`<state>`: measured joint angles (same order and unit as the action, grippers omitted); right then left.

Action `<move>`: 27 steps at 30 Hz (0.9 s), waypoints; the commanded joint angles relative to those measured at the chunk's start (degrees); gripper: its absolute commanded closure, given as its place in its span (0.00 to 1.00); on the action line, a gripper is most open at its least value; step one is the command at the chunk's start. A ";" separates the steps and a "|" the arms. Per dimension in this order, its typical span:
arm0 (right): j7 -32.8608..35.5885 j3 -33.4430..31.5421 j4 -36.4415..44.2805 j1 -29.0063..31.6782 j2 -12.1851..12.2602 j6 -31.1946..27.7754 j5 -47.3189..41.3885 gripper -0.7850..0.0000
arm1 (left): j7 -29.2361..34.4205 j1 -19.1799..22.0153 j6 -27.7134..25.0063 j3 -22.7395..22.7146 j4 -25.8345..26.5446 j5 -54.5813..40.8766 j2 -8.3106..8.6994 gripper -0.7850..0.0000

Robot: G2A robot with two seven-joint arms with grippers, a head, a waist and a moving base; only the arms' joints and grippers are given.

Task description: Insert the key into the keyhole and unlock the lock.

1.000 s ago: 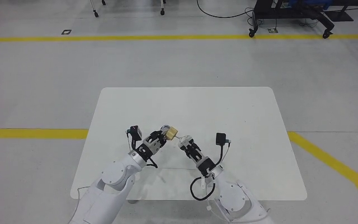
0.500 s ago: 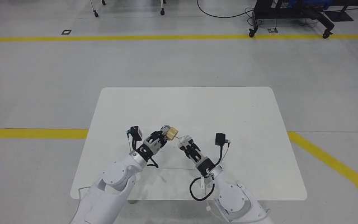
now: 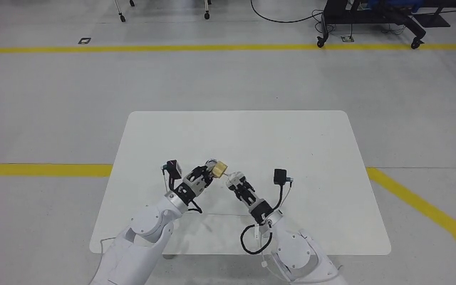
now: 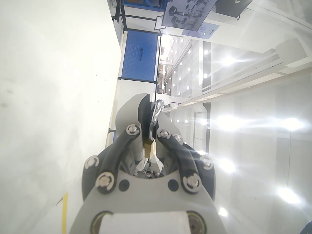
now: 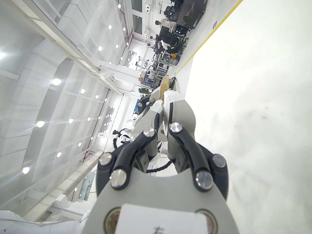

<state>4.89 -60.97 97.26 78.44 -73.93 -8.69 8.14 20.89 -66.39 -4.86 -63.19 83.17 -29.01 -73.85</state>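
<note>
A brass padlock (image 3: 219, 168) hangs above the white table (image 3: 306, 142), just left of its middle. My left gripper (image 3: 209, 172) is shut on it. In the left wrist view the silver shackle (image 4: 156, 112) and a strip of the brass body (image 4: 149, 150) sit between the closed fingers (image 4: 131, 113). My right gripper (image 3: 233, 179) is shut a little to the right of the lock, its tips pointing at it. In the right wrist view the padlock (image 5: 165, 82) lies just past the closed fingertips (image 5: 173, 98). A thin edge of the key (image 5: 163, 114) shows between them.
The table has bare room on all sides of the two grippers, and its front edge (image 3: 235, 253) runs close under the arms. A yellow floor line (image 3: 50, 169) passes on the left. A black wheeled cart (image 3: 370, 18) stands far behind.
</note>
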 commanded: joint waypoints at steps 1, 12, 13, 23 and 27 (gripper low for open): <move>-0.10 0.20 -0.05 -0.10 -0.11 0.23 0.21 1.00 | -0.04 -0.02 0.12 -0.01 0.06 0.09 -0.07 1.00; 0.24 0.03 -0.30 -0.05 -0.45 0.41 0.60 1.00 | -0.05 -0.21 0.29 -0.14 0.43 1.91 -0.31 1.00; 0.28 -0.02 -0.30 -0.05 -0.48 0.46 0.59 1.00 | 0.00 -0.28 0.17 -0.16 0.48 2.09 -0.33 1.00; 1.45 -0.16 -0.36 -0.31 -0.76 0.47 0.31 0.00 | 0.42 -0.43 0.48 -0.10 0.78 4.08 -0.50 1.00; 2.08 -1.31 0.43 0.63 -0.62 -0.83 -0.42 0.00 | 0.85 -0.42 -0.19 -1.31 0.52 3.73 -0.42 1.00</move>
<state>6.74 -61.84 97.43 78.73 -74.62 -8.96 8.02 21.56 -66.76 -4.81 -64.09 83.77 -25.09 -74.31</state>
